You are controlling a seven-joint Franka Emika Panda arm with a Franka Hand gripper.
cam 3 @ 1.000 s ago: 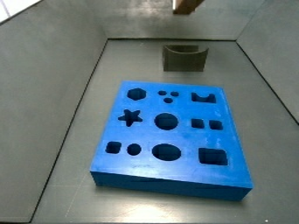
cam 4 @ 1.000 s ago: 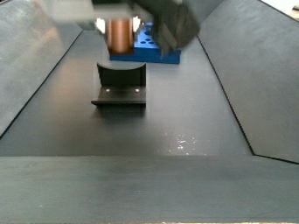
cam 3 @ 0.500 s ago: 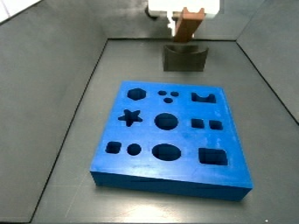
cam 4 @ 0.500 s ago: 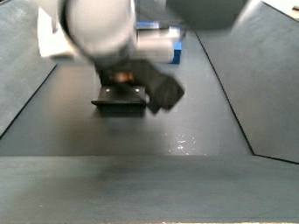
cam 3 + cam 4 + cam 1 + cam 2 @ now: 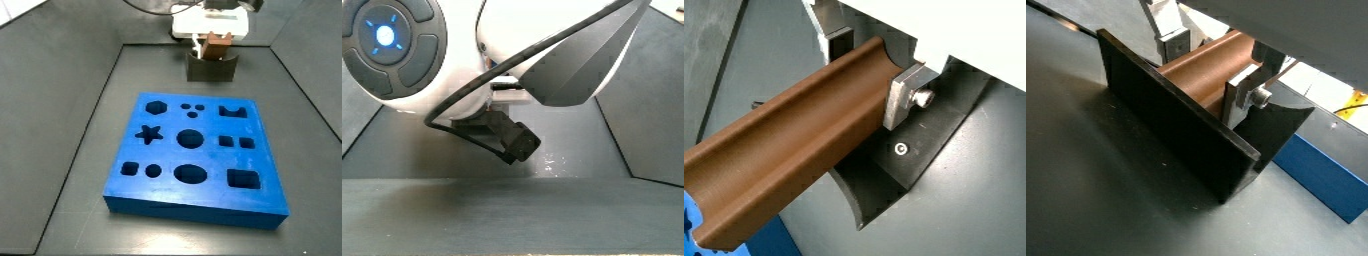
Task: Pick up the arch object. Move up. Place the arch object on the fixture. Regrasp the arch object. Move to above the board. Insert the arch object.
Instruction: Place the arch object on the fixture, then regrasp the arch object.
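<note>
The arch object [image 5: 791, 140] is an orange-brown elongated block, and my gripper [image 5: 871, 65] is shut on it, a silver finger [image 5: 909, 90] on each side. In a wrist view the arch object [image 5: 1200, 72] lies low in the dip of the fixture [image 5: 1173, 130], just behind its dark front wall; whether it touches I cannot tell. In a side view my gripper [image 5: 214, 47] hangs right over the fixture [image 5: 211, 69] at the far end of the floor. The board [image 5: 201, 150], a bright blue slab with shaped holes, lies nearer, apart from the fixture.
Sloping grey walls [image 5: 80, 110] bound the floor on both sides. My arm's white and grey housing [image 5: 502, 50] fills much of the upper half of a side view and hides the fixture there. A corner of the board [image 5: 1327, 180] shows just beyond the fixture.
My gripper has come down with the arch object from above the fixture into its dip. The arm now blocks much of the upper half of a side view.
</note>
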